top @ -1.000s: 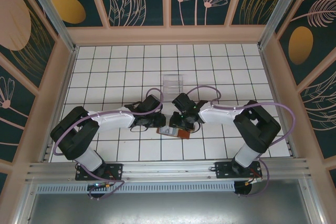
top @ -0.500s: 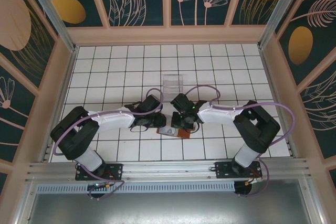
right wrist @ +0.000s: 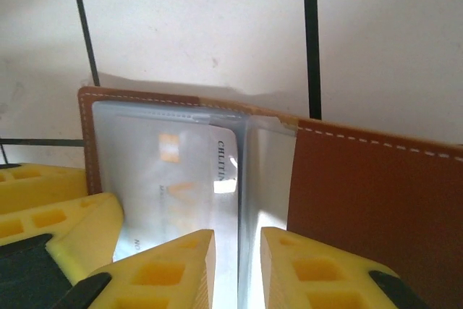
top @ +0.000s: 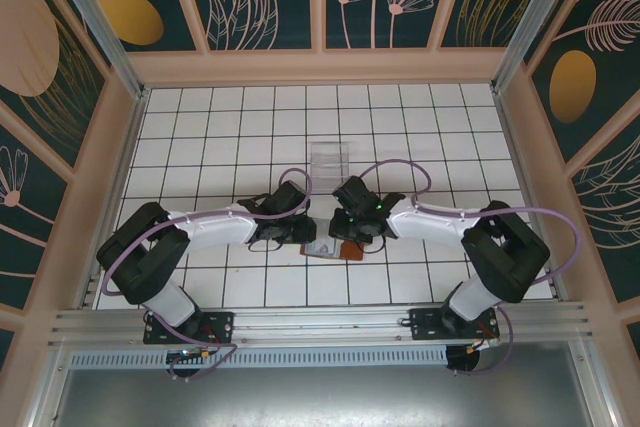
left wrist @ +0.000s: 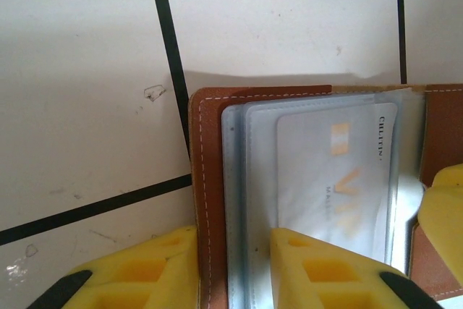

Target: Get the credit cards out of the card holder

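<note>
The card holder (top: 347,253) lies open on the tiles between both wrists, reddish-brown leather with clear blue-grey sleeves. A pale credit card (left wrist: 336,171) sits inside a sleeve, seen again in the right wrist view (right wrist: 181,179). My left gripper (left wrist: 233,242) (top: 304,237) is partly open over the holder's left edge (left wrist: 206,150): one finger lies against the stitched leather border, the other on the sleeves. My right gripper (right wrist: 237,242) (top: 346,235) stands narrowly open around the upright edge of a clear sleeve, beside the brown flap (right wrist: 369,186). Its pads do not touch the sleeve.
A clear plastic tray (top: 329,158) stands two tiles behind the holder. The floor is white tile with black lines, closed in by beige-framed dark teal walls (top: 110,167). The two wrists nearly touch above the holder.
The right arm has swung its elbow outward to the right and its wrist has turned over the holder. The left arm and the holder have stayed put.
</note>
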